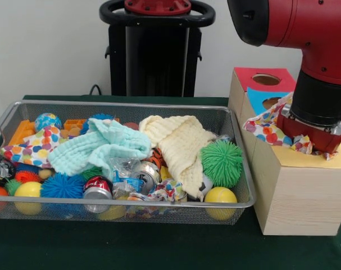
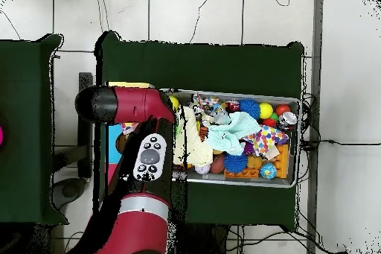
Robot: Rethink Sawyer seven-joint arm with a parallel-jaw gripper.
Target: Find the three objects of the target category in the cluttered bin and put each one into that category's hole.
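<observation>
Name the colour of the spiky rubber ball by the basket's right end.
Green; front view shows it best.

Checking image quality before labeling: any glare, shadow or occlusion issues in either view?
Front view: even light, small glints on the crushed cans, the arm's pincer buried in polka-dot cloth over the wooden box. Overhead view: the arm hides that box; wire bin contents tiny.

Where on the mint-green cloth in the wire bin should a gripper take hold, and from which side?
Probably the raised, bunched fold at the middle of the mint-green cloth, coming straight down from above. It lies heaped on top of the clutter in the wire bin, whose walls block a sideways approach.
</observation>
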